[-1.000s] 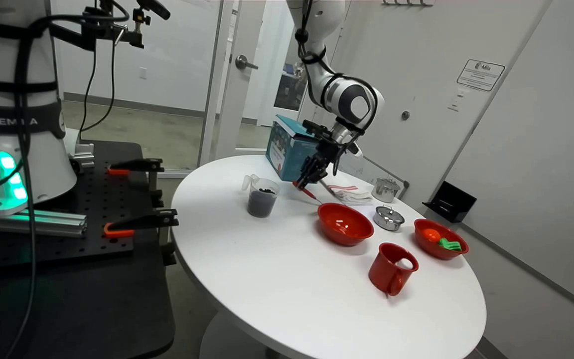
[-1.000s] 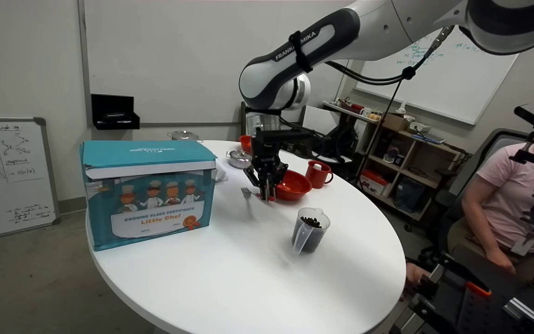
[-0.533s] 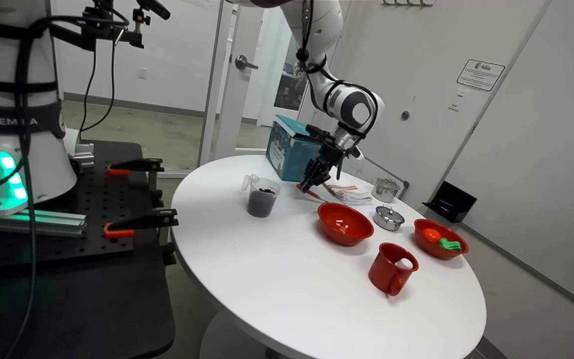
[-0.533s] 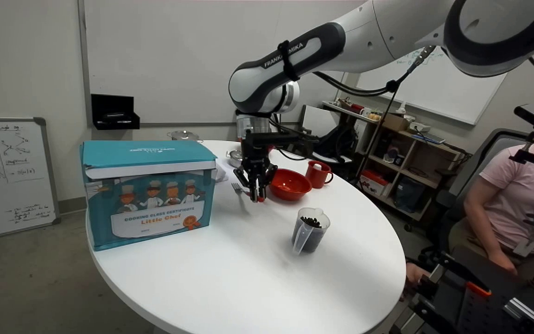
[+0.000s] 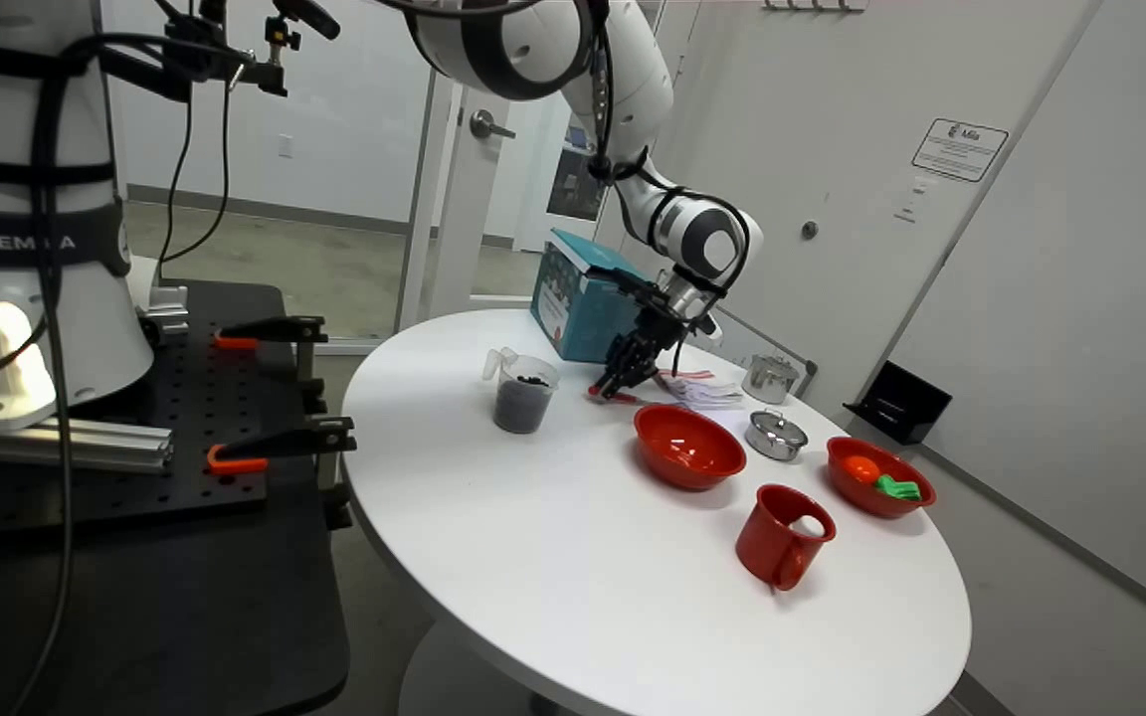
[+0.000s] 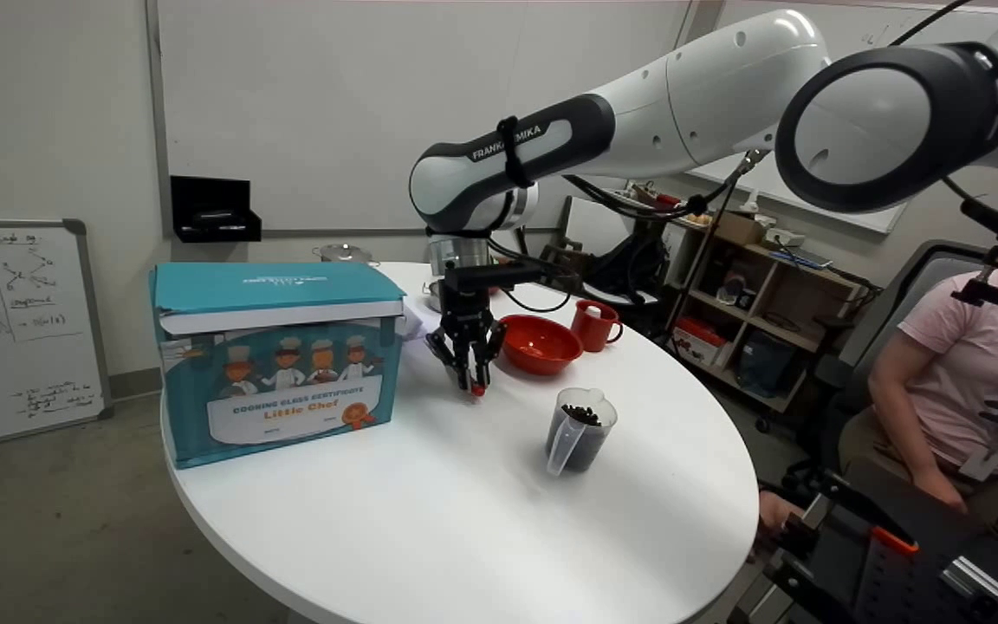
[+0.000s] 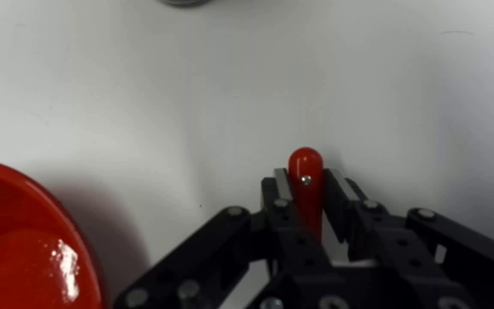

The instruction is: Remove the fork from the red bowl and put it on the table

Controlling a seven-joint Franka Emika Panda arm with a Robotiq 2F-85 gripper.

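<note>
My gripper [image 7: 306, 174] is opening around the red handle of the fork [image 7: 305, 158], near the handle's rounded end. In an exterior view the fork [image 5: 626, 399] lies nearly level, low at the white table [image 5: 533, 537]; I cannot tell if it touches. The fork's red end also shows under the fingertips in an exterior view [image 6: 477, 391]; its tines are hidden there. The red bowl [image 5: 689, 447] stands beside my gripper with nothing in it. The bowl also shows at the lower left of the wrist view [image 7: 58, 208].
A teal box [image 6: 291, 364] stands close to my gripper. A measuring cup with dark bits [image 6: 584, 433] stands on the opposite side. A white cloth [image 5: 702, 390], a lidded pot [image 5: 776, 435], a red mug [image 5: 777, 542] and a smaller red bowl with toys [image 5: 852, 497] are also on the table.
My gripper has moved away from the red bowl and down with the fork. The fork was tilted and is now flatter. The light on the robot base changed from green to white.
</note>
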